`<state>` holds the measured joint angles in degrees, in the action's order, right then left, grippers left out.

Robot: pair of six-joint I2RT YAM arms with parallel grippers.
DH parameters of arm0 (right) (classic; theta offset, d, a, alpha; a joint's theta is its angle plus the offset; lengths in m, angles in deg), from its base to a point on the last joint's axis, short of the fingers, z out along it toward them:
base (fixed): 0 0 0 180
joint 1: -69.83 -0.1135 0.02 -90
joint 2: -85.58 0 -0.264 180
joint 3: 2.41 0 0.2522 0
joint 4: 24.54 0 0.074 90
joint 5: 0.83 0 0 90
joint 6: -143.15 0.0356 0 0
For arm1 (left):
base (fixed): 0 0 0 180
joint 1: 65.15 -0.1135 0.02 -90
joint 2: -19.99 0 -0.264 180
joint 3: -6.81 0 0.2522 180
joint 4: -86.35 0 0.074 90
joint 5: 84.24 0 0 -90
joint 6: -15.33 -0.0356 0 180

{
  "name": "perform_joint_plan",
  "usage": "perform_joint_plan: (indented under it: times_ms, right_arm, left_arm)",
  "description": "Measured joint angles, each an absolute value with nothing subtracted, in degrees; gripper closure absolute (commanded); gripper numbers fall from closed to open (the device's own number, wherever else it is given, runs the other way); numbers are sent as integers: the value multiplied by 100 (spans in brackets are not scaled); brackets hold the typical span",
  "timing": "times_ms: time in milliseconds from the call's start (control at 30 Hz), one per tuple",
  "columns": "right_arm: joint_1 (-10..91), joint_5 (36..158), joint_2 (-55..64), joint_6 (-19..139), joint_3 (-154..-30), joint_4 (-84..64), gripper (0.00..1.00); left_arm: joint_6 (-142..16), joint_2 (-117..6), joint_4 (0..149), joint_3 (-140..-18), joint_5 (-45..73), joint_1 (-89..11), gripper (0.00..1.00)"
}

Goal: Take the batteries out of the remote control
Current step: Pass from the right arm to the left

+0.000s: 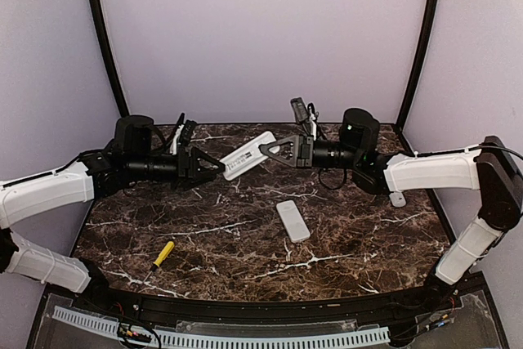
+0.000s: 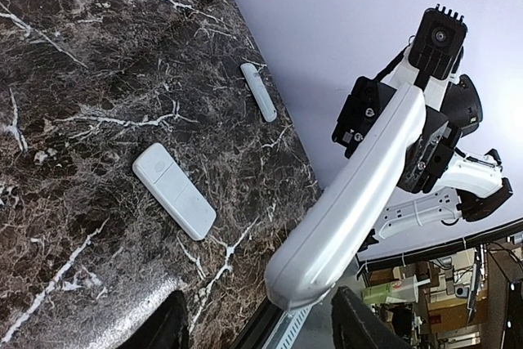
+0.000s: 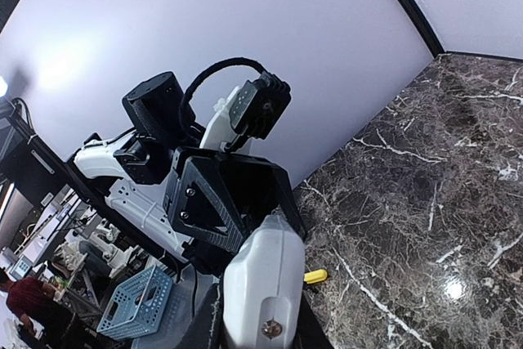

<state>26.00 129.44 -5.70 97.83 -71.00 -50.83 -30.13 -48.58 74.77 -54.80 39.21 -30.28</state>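
Above the marble-patterned table [image 1: 368, 251], the two arms meet in mid-air with a white remote control [image 1: 248, 155] slung between them, clear of the surface. The right gripper [image 1: 266, 151] is pinched tight on one end of it. The left gripper [image 1: 214, 167] sits at the other end with its jaws apart on either side of the casing, and the left wrist view shows a gap on one side, so that end does not look clamped. The batteries cannot be seen from any camera; they are judged to be inside the casing, though the frames do not show whether its cover is on or off. A second remote [image 1: 292, 220] lies flat near the middle of the table, a smaller white piece [image 1: 397, 199] rests beside the right arm, and a yellow-handled screwdriver [image 1: 163, 253] lies well apart near the front edge. The step in hand appears to be securing a two-handed hold. The next move likely calls for the left jaws to grip squarely without twisting the remote out of the right's pinch, before the battery compartment can be worked.
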Motion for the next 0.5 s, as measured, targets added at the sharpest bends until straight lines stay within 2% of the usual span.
perform_joint_plan:
  times_ms: [500]
  right_arm:
    - [2595, 12920, -570, 9663, -7100, -4961, 100]
  left_arm:
    - [-2919, -5003, 7481, -5480, 3967, -3028, 47]
